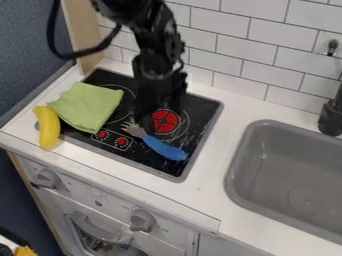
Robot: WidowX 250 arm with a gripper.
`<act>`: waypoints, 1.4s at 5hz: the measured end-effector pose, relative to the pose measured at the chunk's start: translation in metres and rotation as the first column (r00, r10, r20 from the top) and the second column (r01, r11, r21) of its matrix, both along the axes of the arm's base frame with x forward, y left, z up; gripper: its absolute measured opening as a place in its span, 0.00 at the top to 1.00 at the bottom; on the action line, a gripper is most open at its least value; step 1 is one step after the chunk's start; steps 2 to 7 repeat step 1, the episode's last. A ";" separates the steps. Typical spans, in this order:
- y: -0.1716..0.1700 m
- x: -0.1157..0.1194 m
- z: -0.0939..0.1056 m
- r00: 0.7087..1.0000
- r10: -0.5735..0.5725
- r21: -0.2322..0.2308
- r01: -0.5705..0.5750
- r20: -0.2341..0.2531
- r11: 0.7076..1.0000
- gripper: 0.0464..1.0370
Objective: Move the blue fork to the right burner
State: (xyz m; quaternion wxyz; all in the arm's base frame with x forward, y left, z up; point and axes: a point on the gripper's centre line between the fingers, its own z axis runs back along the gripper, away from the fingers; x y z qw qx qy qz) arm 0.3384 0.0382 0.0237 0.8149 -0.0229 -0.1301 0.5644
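Blue-handled metal fork (163, 148) is angled, tines nearest black robotic hand (158, 114), handle toward black glass cooktop's (201, 106) front-right corner; hand is open.

A kitchen corner, compact and toy-like.
A black cooktop (150, 157), its right burner (165, 121) marked in red, is set into a white counter (208, 195); a grey sink (294, 162) is fitted to the right, with a black tap (330, 117) mounted at its far side. The far wall (267, 30) is covered in white brick-pattern tiling, and an oven front (97, 197) with knobs is built in below the cooktop.
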 end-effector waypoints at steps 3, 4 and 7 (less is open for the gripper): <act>0.002 0.006 0.016 0.999 -0.032 0.037 0.033 -0.017 0.999 0.04; 0.002 0.006 0.016 0.999 -0.032 0.037 0.033 -0.017 0.999 0.04; 0.002 0.006 0.016 0.999 -0.032 0.037 0.033 -0.017 0.999 0.04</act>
